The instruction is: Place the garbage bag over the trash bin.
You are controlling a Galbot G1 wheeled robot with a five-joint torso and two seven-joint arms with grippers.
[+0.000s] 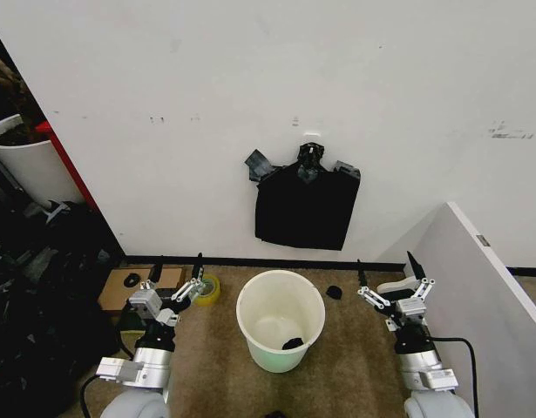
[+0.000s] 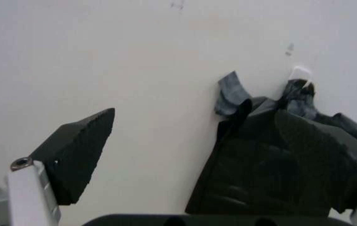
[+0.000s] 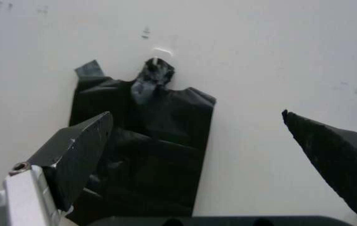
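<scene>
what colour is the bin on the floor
Cream-white bin, faint green tint low down; the head view shows it best.

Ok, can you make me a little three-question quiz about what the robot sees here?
1. True or false: the trash bin already wears a bag.
2. The flat black bundle is: A) hanging on the wall, B) inside the bin, C) held by an end effector.
3. Fill in: the left end effector and right end effector are both ____.

Key: 1 false; 2 A; 3 open.
</scene>
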